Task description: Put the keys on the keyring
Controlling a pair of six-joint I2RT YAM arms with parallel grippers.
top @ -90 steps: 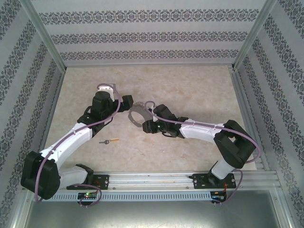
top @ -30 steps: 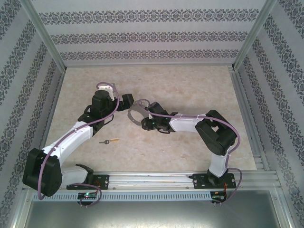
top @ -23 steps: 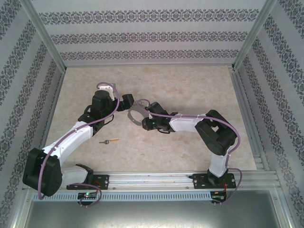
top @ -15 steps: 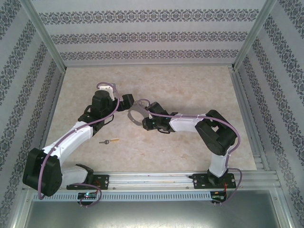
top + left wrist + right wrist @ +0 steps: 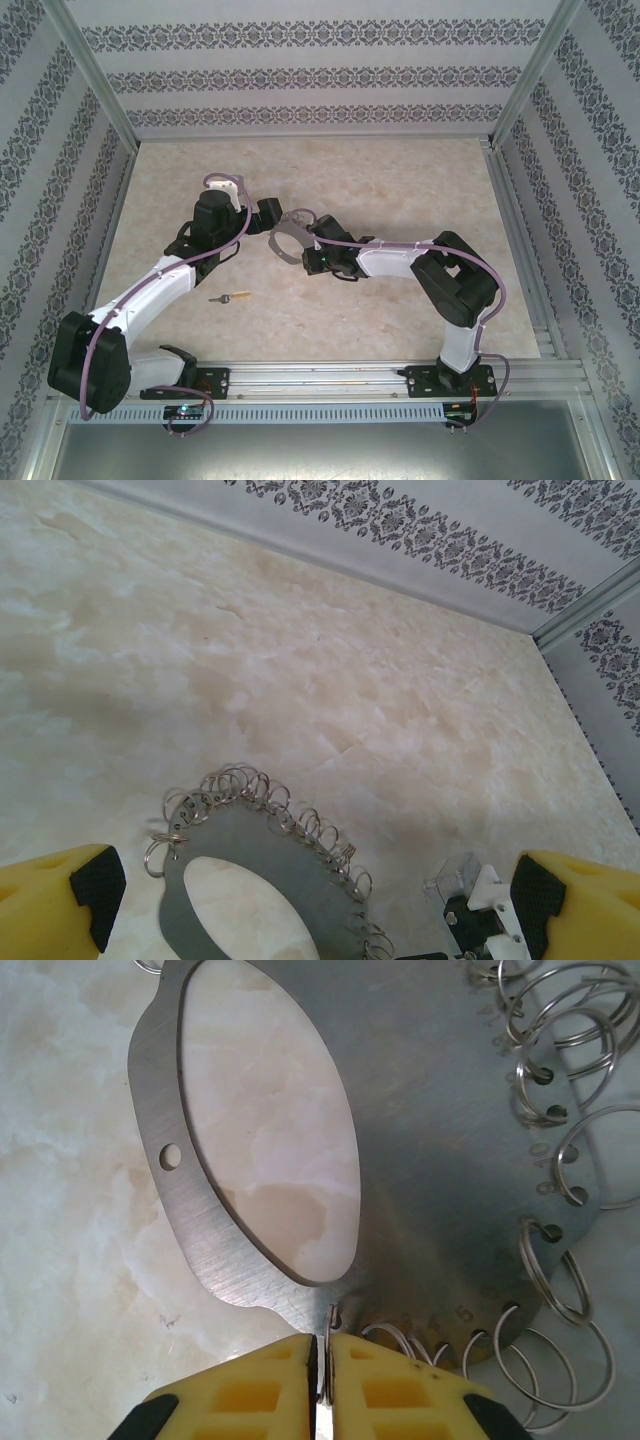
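The keyring (image 5: 288, 238) lies on the table (image 5: 400, 190) between the two grippers. Its edge is nipped between the right gripper's (image 5: 320, 1370) pads (image 5: 250, 1390), the rest of it stretching ahead of them, small rings (image 5: 560, 1160) along its right side. The left gripper's (image 5: 310, 885) fingers (image 5: 60, 900) stand wide open, well above the table. The key (image 5: 233, 297) lies on the table, well behind the left gripper.

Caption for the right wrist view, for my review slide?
Right claw pinching a thin split ring at the edge of the grey, ring-lined keyring plate.
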